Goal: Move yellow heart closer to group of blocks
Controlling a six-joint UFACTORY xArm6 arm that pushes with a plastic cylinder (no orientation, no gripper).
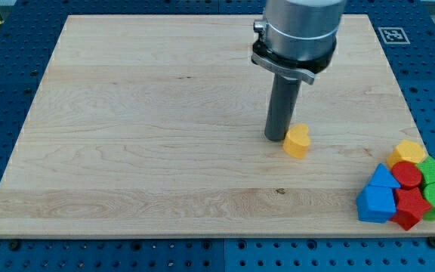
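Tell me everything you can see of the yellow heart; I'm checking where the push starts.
The yellow heart is a small, solid-looking block of matte orange-yellow, lying flat on the wooden board, right of centre. My tip stands at its left edge, touching or nearly so. It sits alone, well apart from the group of blocks at the view's lower right.

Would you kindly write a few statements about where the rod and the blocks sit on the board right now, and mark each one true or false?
1. My tip sits just to the view's left of the yellow heart. True.
2. The yellow heart already touches the group of blocks. False: bare wooden board separates them.
3. The group lies at the view's bottom right. True.
4. The group holds only blue blocks. False: red, green and yellow ones are there too.
5. The heart lies to the view's right of the group. False: it lies to the left.
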